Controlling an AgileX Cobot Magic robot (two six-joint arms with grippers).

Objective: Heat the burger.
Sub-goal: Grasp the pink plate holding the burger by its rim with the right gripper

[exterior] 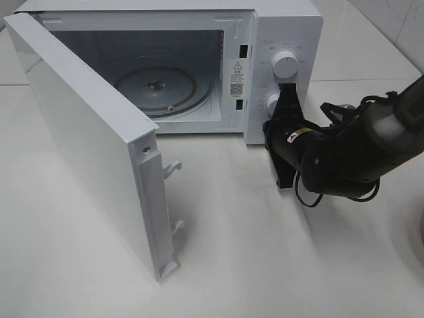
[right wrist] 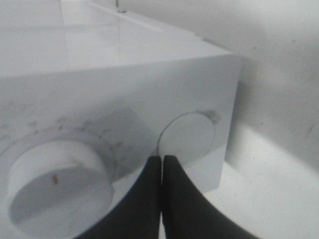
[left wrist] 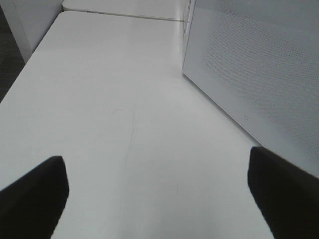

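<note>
Right of centre: right gripper (exterior: 287, 89), fingers together, tips by microwave (exterior: 291, 26) knob (right wrist: 187, 137); left gripper (left wrist: 158, 194) spread above table (left wrist: 99, 89).

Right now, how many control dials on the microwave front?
2. One round white plastic dial high on the white microwave's panel; the second round white dial below it, partly behind the right gripper, jaws shut.

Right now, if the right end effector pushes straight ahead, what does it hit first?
Most likely the microwave's flat round button below the knobs, just beyond the right end effector; whether they already touch is unclear.
</note>
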